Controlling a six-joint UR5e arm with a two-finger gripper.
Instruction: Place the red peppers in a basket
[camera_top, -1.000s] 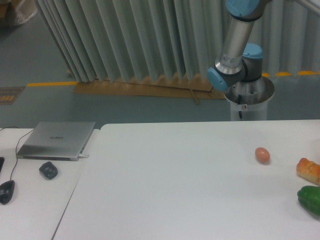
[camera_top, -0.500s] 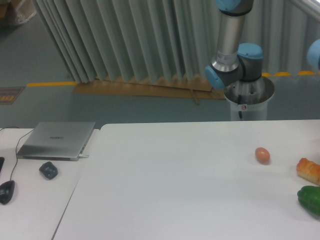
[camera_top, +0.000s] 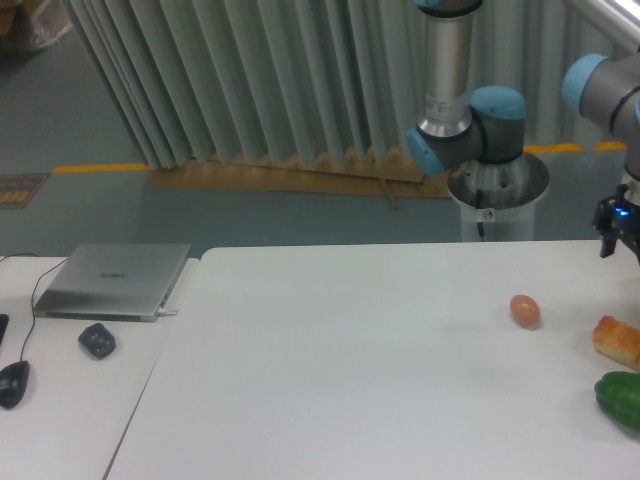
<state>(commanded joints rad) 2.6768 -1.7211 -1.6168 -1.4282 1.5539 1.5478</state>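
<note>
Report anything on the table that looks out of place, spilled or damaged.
Nothing looks spilled or damaged. The egg, bread piece and green pepper lie apart on the white table. Oddly for this task, no red pepper or basket is in view.

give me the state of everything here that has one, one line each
laptop: lid closed, flat on the side table
egg: whole, lying on the white table
green pepper: resting at the right edge, partly cut off
bread piece: lying on the table, partly cut off
tool: above the table at the right edge, open
</note>
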